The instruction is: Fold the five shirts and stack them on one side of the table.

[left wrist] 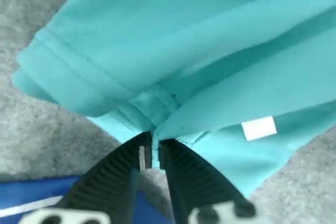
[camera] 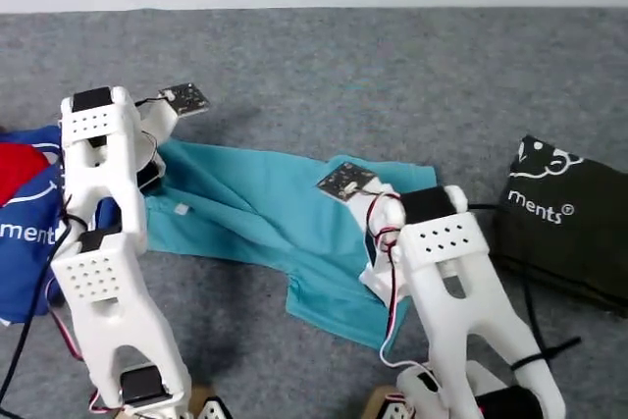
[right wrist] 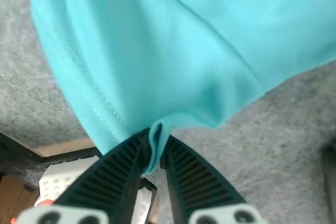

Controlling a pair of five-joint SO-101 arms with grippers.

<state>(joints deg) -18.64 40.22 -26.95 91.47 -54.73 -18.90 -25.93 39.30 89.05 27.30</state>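
1. High view: the teal shirt [camera: 265, 213] is lying rumpled on the bench [camera: 392, 76] between a blue shirt [camera: 25, 233] and a black shirt [camera: 569, 223].
2. Left wrist view: the left jaws are pinching its seamed edge.
3. Right wrist view: the right jaws are pinching its hem.

The teal shirt [camera: 255, 208] is smooth, thin cloth with a faint sheen and stitched hems; its label [left wrist: 259, 128] looks like white fabric. The table [camera: 392, 76] is rough, matt grey felt. The left arm [camera: 103, 193] and right arm [camera: 461, 282] are matt white plastic, with jaws of black ribbed plastic. The black shirt [camera: 579, 233] and blue shirt [camera: 25, 242] are matt cloth.
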